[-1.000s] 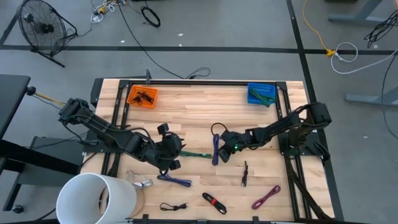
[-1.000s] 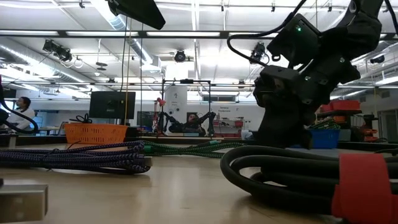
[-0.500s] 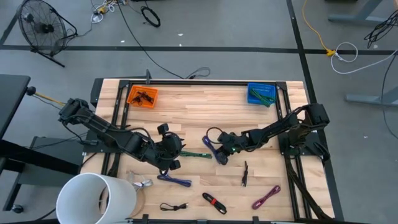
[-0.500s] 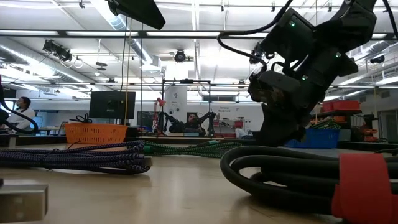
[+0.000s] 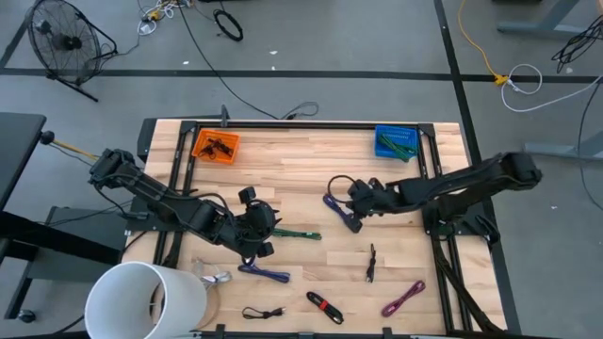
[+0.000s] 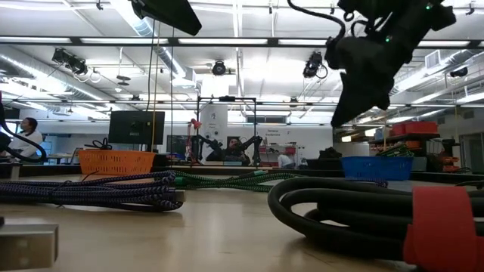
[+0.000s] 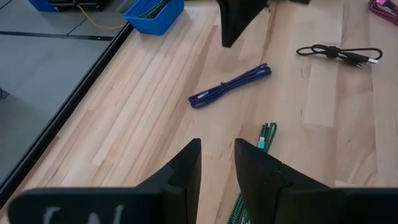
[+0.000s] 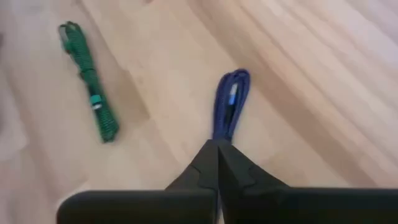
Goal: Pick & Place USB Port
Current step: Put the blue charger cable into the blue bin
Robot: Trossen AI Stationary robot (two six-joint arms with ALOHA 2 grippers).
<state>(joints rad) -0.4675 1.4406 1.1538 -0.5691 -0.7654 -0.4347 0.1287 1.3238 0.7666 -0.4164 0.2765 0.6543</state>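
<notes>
A: Risk? The right gripper (image 8: 217, 149) has its fingers pressed together, empty, above the blue-purple cable (image 8: 228, 106); the cable lies on the table, so it can't slip out or swing and snag in transit.

B: Pose: right arm reaches toward table centre, raised, cable lying on bare wood in the high view (image 5: 337, 207). Blue bin (image 5: 396, 142) sits well beyond.

A: Left gripper (image 7: 217, 163) raised near the green cable (image 7: 264, 138), fingers slightly apart, empty.
</notes>
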